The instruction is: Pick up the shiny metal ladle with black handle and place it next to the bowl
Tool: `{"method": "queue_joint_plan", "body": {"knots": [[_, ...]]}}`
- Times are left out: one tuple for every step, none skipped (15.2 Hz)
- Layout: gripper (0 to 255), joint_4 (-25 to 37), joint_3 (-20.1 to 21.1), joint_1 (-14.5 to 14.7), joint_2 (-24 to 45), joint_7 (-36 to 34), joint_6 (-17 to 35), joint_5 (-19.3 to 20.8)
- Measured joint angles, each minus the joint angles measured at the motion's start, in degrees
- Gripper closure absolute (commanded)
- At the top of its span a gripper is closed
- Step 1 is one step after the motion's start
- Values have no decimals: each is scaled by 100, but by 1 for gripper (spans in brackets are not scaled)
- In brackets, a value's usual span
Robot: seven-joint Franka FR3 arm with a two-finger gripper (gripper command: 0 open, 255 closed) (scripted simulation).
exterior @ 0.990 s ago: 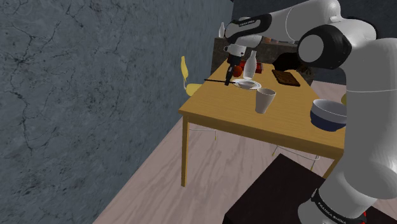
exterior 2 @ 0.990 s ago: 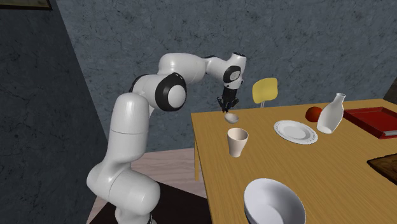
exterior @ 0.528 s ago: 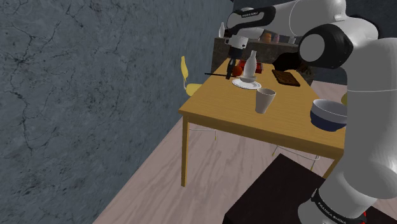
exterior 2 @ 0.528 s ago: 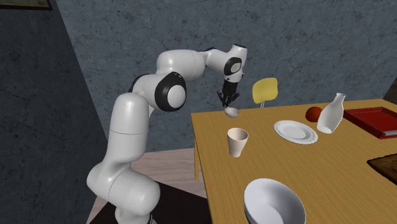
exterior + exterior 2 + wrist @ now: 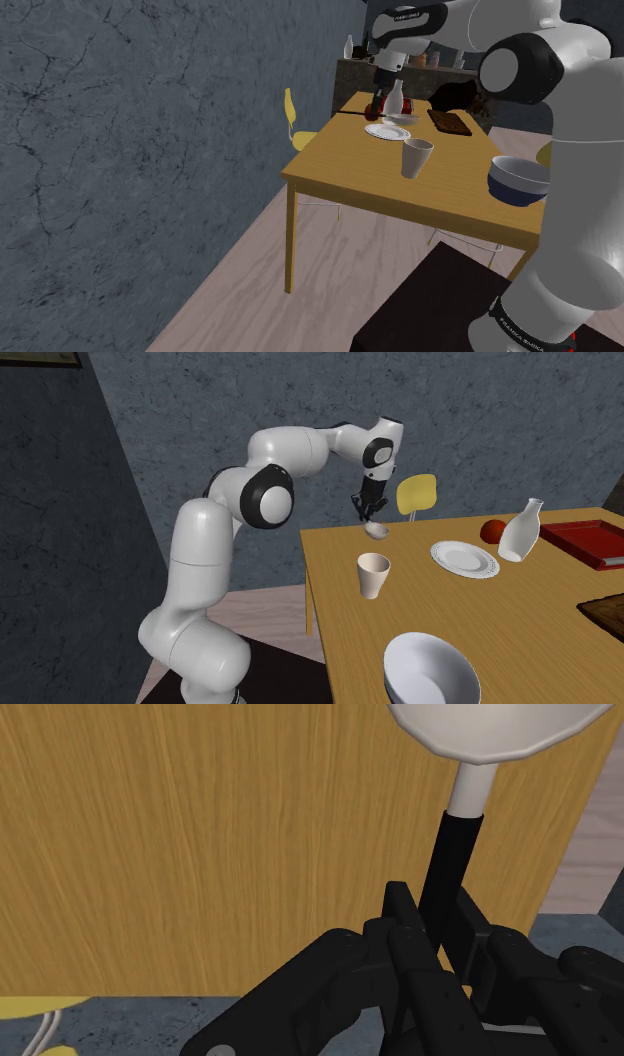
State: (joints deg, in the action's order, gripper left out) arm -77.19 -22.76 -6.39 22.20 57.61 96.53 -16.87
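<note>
My black gripper (image 5: 367, 510) is shut on the ladle's black handle (image 5: 453, 864) and holds the ladle above the wooden table (image 5: 520, 622). Its pale rounded scoop (image 5: 376, 530) hangs just below the fingers, over the table's corner near the yellow chair. In the wrist view the scoop (image 5: 490, 729) sticks out past the gripper (image 5: 432, 919) over the wood. From the shoulder view the gripper (image 5: 384, 92) hovers beside the white bottle, the handle (image 5: 352, 112) pointing to that view's left. The bowl (image 5: 430, 670), white inside and dark blue outside (image 5: 517, 180), stands at the table's near end, well away from the gripper.
A white cup (image 5: 373, 575) stands between the gripper and the bowl. A white plate (image 5: 464, 559), a white bottle (image 5: 522, 532), a red fruit (image 5: 491, 531) and a red tray (image 5: 590, 542) lie farther along. A yellow chair (image 5: 417, 493) stands behind the table.
The gripper has lifted the ladle and carried it inward over the table, to the right in both exterior views. Its grip on the handle is unchanged.
</note>
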Motion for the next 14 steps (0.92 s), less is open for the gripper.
{"method": "queue_joint_plan", "body": {"knots": [[255,-48,-36,-69,-40,108,-10,6],[255,-255,-84,-127,-148,248,68,29],[255,-335,-121,-191,-194,360,84,36],[255,-298,-151,-268,-177,458,45,25],[255,-306,-188,-353,-177,581,30,17],[255,-305,-225,-437,-181,698,3,11],[255,-276,-257,-520,-157,803,-23,-4],[255,-296,-299,-601,-189,924,-58,3],[255,-402,-347,-670,-266,1051,-44,24],[255,-319,-379,-776,-198,1173,-85,-9],[255,-309,-408,-861,-162,1289,-86,-30],[255,-331,-444,-943,-161,1413,-88,-34],[255,-227,-476,-1042,-117,1518,-171,-52],[255,-230,-517,-1130,-131,1639,-204,-52]]}}
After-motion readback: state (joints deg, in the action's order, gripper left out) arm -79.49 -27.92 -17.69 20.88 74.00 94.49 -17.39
